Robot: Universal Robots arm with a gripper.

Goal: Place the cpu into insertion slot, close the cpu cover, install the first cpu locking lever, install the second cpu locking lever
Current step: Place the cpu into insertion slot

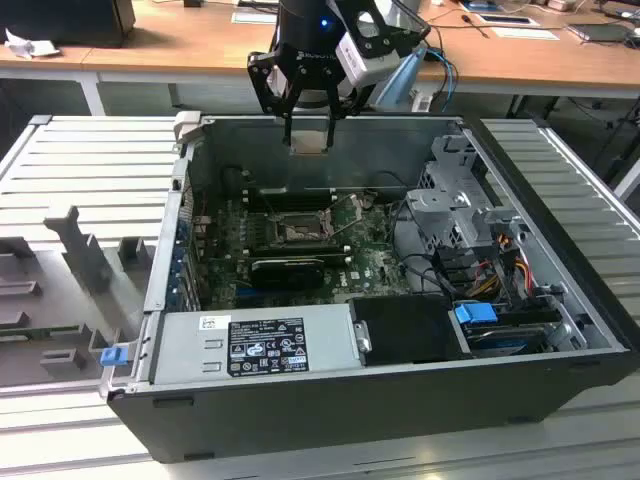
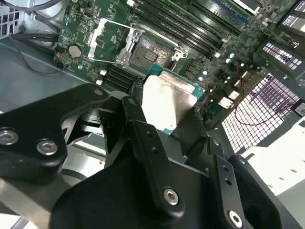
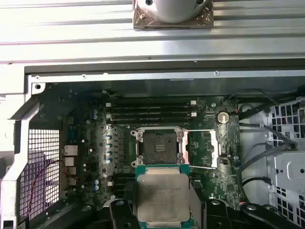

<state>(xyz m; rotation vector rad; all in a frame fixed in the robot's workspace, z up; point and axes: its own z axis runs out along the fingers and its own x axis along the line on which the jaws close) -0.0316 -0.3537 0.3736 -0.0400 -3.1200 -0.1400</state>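
I have the end effector [image 1: 308, 132] clenched on the small flat square silvery-beige cpu [image 1: 308, 143], with the fingers pressing on two opposite edges and the chip face level. In the exterior view it hangs high over the far wall of the open black computer case [image 1: 350, 400], which lies on the ribbed grey metal surface [image 1: 90, 160]. The chip is well above the green motherboard [image 1: 370, 265] and touches nothing but the fingers.

In the first wrist view, the square insertion slot [image 3: 159, 148] lies bare just beyond the chip's leading edge. The thin silvery-grey metal cpu cover [image 2: 95, 36] is swung off the slot towards the round coin cell [image 3: 221, 116]. Long black memory slots [image 3: 150, 112] run along the slot's far side. In the exterior view, the grey drive cage [image 1: 450, 200] crowds the exterior view's right and the grey power supply box [image 1: 250, 345] closes the near edge. The room straight above the slot is open.
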